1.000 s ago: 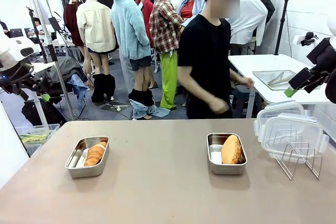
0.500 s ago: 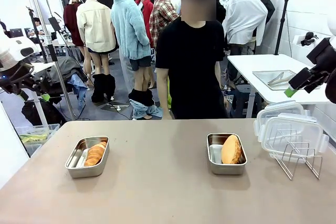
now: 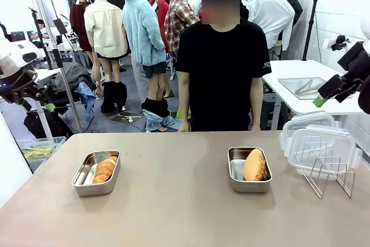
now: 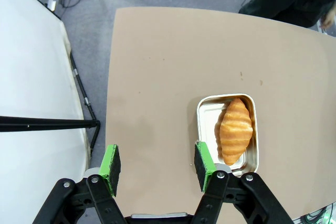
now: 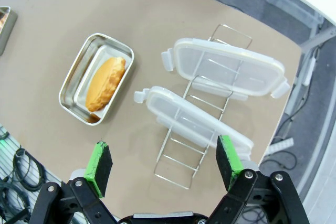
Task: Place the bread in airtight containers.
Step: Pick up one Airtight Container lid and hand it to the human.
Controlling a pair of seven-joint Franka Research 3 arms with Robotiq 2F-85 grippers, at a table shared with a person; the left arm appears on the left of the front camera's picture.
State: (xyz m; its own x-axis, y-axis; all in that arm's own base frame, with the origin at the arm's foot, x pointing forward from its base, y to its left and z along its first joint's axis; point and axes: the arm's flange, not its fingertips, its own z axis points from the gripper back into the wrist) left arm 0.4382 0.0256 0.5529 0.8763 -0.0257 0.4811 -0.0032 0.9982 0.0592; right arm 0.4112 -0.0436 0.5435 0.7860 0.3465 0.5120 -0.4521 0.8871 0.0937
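Left gripper (image 4: 157,155): jaws apart, nothing between the pads, hovering well above the table (image 4: 168,51). The croissant (image 4: 234,137) lies lengthwise in its steel pan (image 4: 202,113), just outboard of the finger (image 4: 203,162) on the picture-right side of the left wrist view, so not between the jaws; bare tabletop sits in the gap. Right gripper (image 5: 164,149): jaws wide apart, empty, also high over the table. The bun (image 5: 105,83) lies in the second pan (image 5: 74,83), ahead of the picture-left finger (image 5: 100,160) and well apart from it. The wire rack (image 5: 176,165) lies ahead in the gap between the jaws and carries both clear lids: the near lid (image 5: 194,119) leans across the line between the fingers, and the far lid (image 5: 228,66) is beyond it, toward the picture-right finger. Both pans are uncovered and the lids touch only the rack. In the front view the croissant pan (image 3: 81,186) and the bun pan (image 3: 250,188) sit well apart on the table, with the rack at the right end beside the bun pan. A person (image 3: 222,67) stands at the far edge, arms down, hands clear of the pans.
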